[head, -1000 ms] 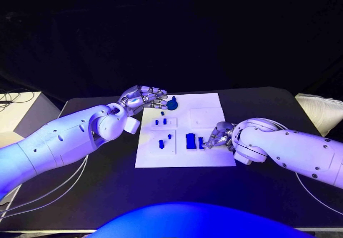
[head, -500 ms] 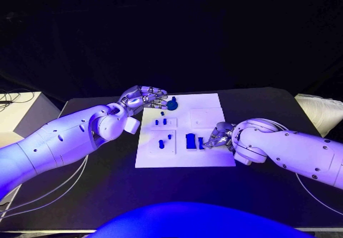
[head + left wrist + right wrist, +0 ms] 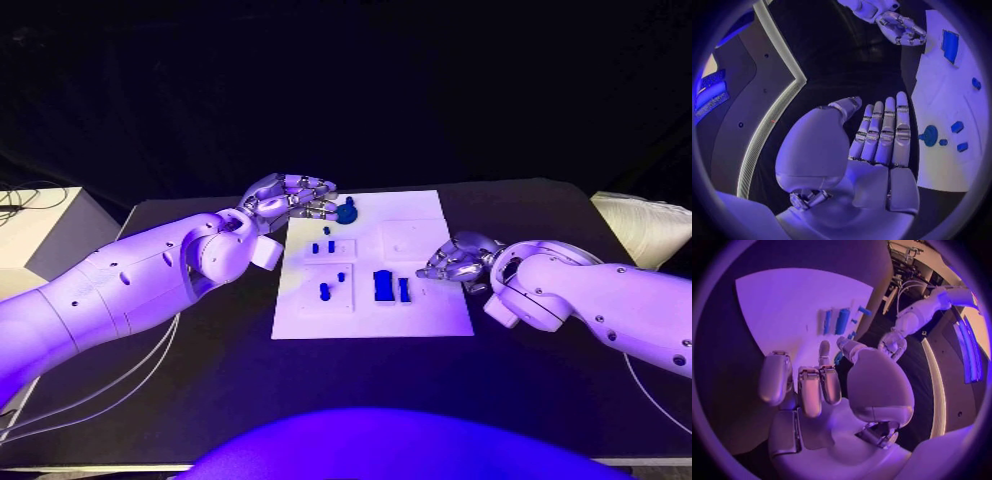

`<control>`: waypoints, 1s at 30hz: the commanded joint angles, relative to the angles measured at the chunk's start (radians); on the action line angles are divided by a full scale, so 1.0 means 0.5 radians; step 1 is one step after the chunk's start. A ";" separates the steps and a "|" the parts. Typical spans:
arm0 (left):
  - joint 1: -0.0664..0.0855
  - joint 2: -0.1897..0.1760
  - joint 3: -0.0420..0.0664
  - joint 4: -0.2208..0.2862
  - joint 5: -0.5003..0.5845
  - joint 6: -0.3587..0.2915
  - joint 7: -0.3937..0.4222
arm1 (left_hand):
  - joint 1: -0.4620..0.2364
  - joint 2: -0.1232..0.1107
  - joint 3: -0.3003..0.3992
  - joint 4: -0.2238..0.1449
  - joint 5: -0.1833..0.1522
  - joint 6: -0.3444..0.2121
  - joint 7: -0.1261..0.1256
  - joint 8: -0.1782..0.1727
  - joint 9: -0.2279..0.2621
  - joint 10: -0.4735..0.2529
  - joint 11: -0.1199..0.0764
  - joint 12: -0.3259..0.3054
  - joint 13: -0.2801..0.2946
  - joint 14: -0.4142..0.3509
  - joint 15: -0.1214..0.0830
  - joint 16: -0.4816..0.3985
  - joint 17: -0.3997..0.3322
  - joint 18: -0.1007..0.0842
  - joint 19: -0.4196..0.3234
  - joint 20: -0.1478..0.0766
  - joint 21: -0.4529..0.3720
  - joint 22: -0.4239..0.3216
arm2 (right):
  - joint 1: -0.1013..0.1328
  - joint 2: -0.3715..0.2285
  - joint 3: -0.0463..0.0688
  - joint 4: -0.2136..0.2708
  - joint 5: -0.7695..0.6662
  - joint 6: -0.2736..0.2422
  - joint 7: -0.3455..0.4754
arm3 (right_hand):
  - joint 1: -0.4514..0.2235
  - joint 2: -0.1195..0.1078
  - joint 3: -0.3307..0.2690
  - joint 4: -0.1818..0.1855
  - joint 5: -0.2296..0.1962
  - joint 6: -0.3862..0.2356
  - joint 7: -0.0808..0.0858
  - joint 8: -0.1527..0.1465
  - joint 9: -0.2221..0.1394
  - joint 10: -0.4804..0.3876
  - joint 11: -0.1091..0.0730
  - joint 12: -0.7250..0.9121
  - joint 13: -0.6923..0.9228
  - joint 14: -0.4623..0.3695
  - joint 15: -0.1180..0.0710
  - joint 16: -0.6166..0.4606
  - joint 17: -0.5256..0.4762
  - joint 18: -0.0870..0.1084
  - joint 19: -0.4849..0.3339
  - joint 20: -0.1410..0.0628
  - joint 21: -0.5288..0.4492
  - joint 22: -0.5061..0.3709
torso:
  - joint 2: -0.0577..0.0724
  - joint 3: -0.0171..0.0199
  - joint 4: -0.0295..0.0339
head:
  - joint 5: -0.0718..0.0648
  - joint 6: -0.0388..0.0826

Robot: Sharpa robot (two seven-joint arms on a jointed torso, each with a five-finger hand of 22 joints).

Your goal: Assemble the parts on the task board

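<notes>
The white task board (image 3: 428, 232) lies mid-table. On it a wide blue block (image 3: 384, 285) and a thin blue bar (image 3: 404, 289) stand side by side near the front. Small blue pieces (image 3: 325, 291) sit in the left column, and a round blue part (image 3: 346, 211) lies at the far left corner. My left hand (image 3: 289, 197) hovers just left of that round part (image 3: 929, 135), fingers straight and together, holding nothing. My right hand (image 3: 459, 262) is at the board's right edge, fingers loosely bent and empty, right of the block and bar (image 3: 842, 321).
A pale box (image 3: 43, 230) stands off the table's left side and a white bundle (image 3: 642, 225) off its right. Cables (image 3: 101, 385) trail under my left arm. Black tabletop (image 3: 375, 390) stretches in front of the board.
My right hand has drawn back from the thin blue bar, moving right and slightly farther away to the board's edge. The left hand and the parts have stayed put.
</notes>
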 commanded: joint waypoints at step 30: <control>0.046 0.244 -0.064 -0.364 0.195 -0.422 0.196 | -1.215 0.309 -0.982 -0.241 -0.496 -1.877 -0.407 -0.248 -0.766 -2.180 -0.315 -0.145 -0.138 -2.100 -0.236 -0.263 -0.736 -0.355 -2.230 -0.415 -0.187 -0.234 | -0.106 0.072 0.145 -0.597 1.290 -0.440 1.195 | -2.193 0.362 -0.995 -0.290 -0.288 -1.980 -0.127 -0.619 -1.965 -2.929 0.038 -2.913 -2.615 -2.933 0.172 -3.059 -2.615 -0.153 -2.932 -0.029 -2.310 -2.616 | -0.201 -0.0366 -0.079 | -0.012 0.062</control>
